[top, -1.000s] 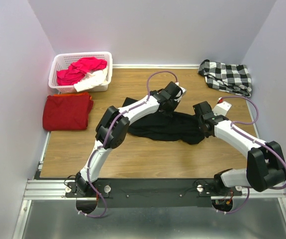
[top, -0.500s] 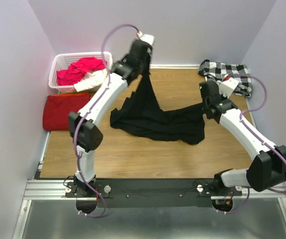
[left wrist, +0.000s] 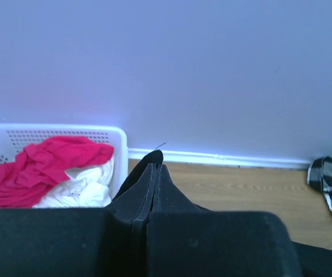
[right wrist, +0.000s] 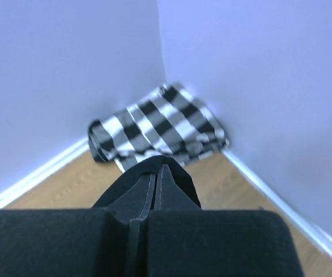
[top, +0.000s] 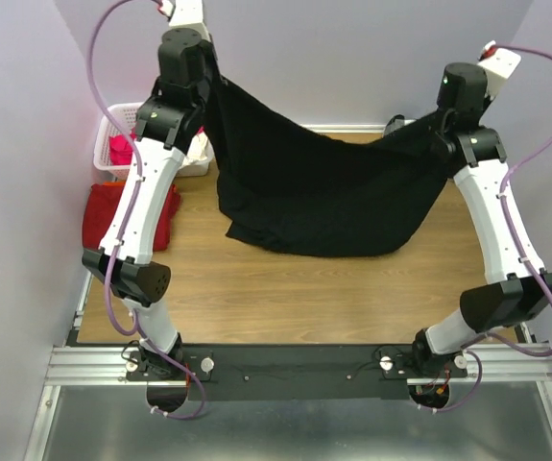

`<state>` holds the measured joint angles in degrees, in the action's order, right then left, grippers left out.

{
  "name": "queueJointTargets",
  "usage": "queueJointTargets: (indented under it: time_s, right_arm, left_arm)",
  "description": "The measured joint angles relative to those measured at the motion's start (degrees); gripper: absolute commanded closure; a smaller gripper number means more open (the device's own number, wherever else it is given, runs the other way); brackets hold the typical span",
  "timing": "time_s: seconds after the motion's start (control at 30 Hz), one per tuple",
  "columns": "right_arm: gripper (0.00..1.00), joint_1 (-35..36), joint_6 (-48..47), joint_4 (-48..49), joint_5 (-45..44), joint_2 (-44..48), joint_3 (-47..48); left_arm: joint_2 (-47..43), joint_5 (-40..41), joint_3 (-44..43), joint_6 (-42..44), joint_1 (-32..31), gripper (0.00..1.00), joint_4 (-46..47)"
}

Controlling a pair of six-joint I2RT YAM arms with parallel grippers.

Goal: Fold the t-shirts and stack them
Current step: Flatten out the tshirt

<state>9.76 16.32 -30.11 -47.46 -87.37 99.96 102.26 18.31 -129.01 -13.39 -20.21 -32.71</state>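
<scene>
The black t-shirt (top: 324, 192) hangs between my two arms above the table (top: 256, 288). It spreads as a wide, sagging sheet. The top edge dips in the middle and the lower edge bunches down toward the wood, though I cannot tell whether it touches. From above it reads as plain black.

My left gripper (top: 205, 88), raised high, is clamped tight on the upper left corner. My right gripper (top: 441, 134) is likewise closed on the upper right corner. Each wrist view shows a thin black fold pinched between closed fingers (left wrist: 212, 242).

The dark-red t-shirt (top: 98, 216) lies folded at the table's left edge, just in front of a white basket (top: 106, 144) holding red and white clothes. A checked cloth (right wrist: 154, 127) sits in the far right corner.
</scene>
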Motion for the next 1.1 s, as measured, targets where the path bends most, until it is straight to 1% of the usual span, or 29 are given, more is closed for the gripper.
queueJointTargets:
  time_s: [0.03, 0.2, 0.33, 0.5, 0.67, 0.8, 0.97, 1.1]
  right_arm:
    - [0.99, 0.0, -1.8, 0.2, 0.3, -1.4, 3.5]
    - [0.99, 0.0, -8.0, 0.1, 1.1, -5.2, 15.0]
    - [0.99, 0.0, -11.6, 0.0, 1.6, -6.7, 22.6]
    - [0.99, 0.0, -15.0, 0.6, 2.7, -6.1, 28.3]
    - [0.99, 0.0, -15.5, 0.6, 5.4, -0.4, 27.5]
    - [0.99, 0.0, -15.8, 0.5, 6.6, 7.7, 24.3]
    - [0.99, 0.0, -16.5, 0.8, 6.7, 16.3, 23.7]
    - [0.99, 0.0, -16.5, 1.3, 6.9, 20.8, 23.9]
  left_arm:
    - [0.0, 0.1, -0.7, 0.0, 0.4, 1.00, 0.0]
    - [-0.3, 0.1, -4.9, 0.1, 2.7, 1.00, 0.8]
    - [-2.6, 0.1, -3.7, 0.6, 3.8, 1.00, 2.8]
    - [-6.9, -0.3, -1.0, -0.1, 4.0, 1.00, 5.6]
    - [-15.4, -1.1, 4.9, -1.0, 4.0, 1.00, 10.0]
    - [-23.1, -1.0, 9.6, -1.0, 4.0, 1.00, 12.2]
    - [-29.7, -0.2, 10.4, -0.1, 4.0, 1.00, 14.6]
    - [-31.9, 0.1, 8.3, 0.7, 4.0, 1.00, 16.7]
